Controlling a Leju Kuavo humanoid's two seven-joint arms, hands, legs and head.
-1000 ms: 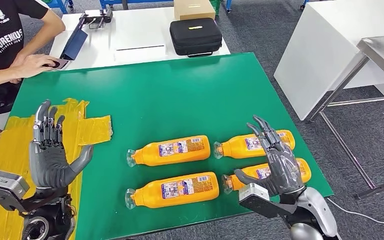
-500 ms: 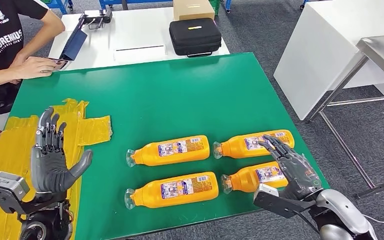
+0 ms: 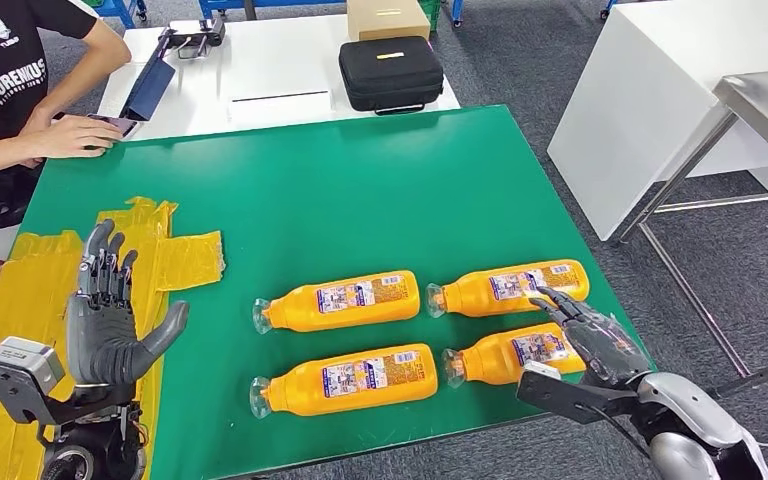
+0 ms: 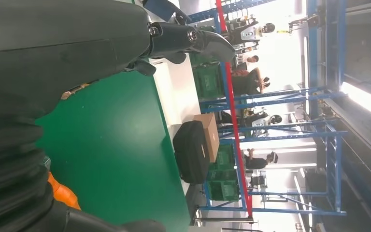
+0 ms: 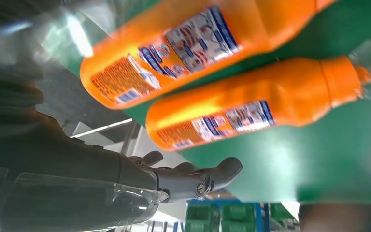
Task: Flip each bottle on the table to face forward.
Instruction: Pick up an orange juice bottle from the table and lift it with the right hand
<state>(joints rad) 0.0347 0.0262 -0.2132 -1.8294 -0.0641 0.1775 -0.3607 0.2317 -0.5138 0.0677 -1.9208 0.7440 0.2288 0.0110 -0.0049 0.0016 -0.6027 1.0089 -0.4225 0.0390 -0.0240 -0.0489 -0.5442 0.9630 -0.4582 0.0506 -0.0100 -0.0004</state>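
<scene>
Four orange bottles lie on their sides on the green table [image 3: 360, 190], two rows of two, clear caps toward the left hand's side and printed labels up. The near right bottle [image 3: 510, 352] lies partly under the right hand [image 3: 600, 340], whose fingers stretch forward past its base end; whether they touch it cannot be told. The far right bottle [image 3: 508, 287] lies partly under that hand's fingertips. The right wrist view shows these two bottles close together and the hand's fingers apart, with nothing between them. The near left bottle [image 3: 345, 378] and far left bottle [image 3: 340, 300] lie between the two hands.

The left hand [image 3: 105, 315] is raised upright, palm toward the bottles, fingers spread and thumb out, holding nothing. It stands over yellow sheeting [image 3: 20, 300] that covers that end of the table.

Beyond the green table is a white table [image 3: 260, 70] carrying a black case [image 3: 390, 72] and a cardboard box [image 3: 388, 17]. A person [image 3: 10, 90] sits beyond the left hand, one hand on a phone [image 3: 110, 123]. Grey carpet [image 3: 520, 70] covers the floor, and a white table [image 3: 660, 90] stands out past the right hand.
</scene>
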